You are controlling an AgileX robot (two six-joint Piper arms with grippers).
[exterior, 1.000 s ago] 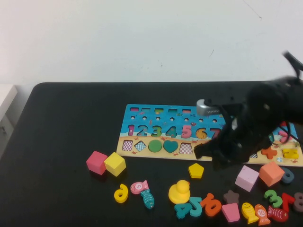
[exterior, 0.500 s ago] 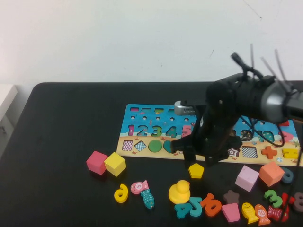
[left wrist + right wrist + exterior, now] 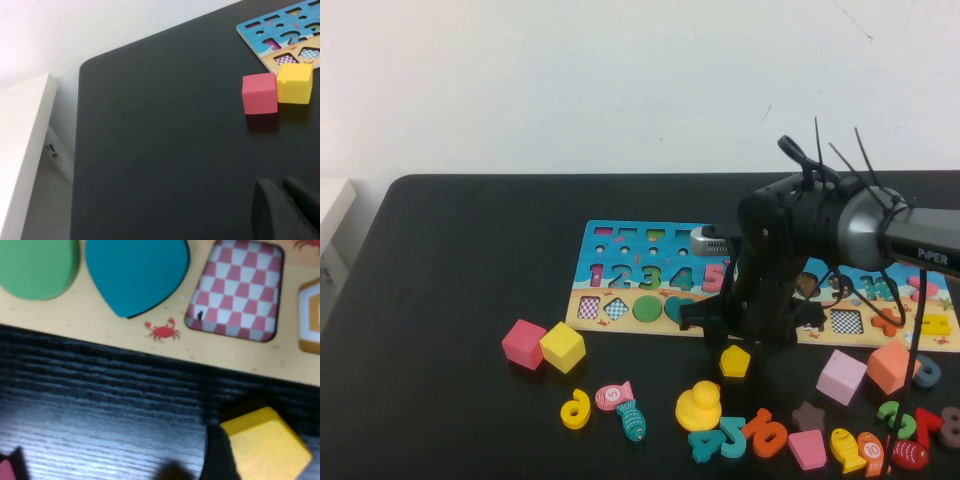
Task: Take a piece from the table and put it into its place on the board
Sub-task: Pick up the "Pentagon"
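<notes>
A: So, where did the piece (image 3: 735,361) lie?

B: Low and right of centre in the high view, flat on the black desk (image 3: 450,260), just below the board's (image 3: 620,285) sandy edge and just above the yellow duck (image 3: 699,405). It was a small yellow pentagon, flat-topped, with a lighter upper face and darker sides.

A: And the right hand (image 3: 735,335)?

B: It hung directly over the piece, at the board's near edge. In the right wrist view one dark finger (image 3: 216,455) stood against the pentagon's (image 3: 265,447) side, but I could not tell if the fingers were spread or pressing on it.

A: The left hand?

B: Only its dark tip showed at the lower right of the left wrist view (image 3: 286,207), over bare desk, well apart from the pink cube (image 3: 259,93) and yellow cube (image 3: 294,83). Open or closed, I could not tell.
</notes>
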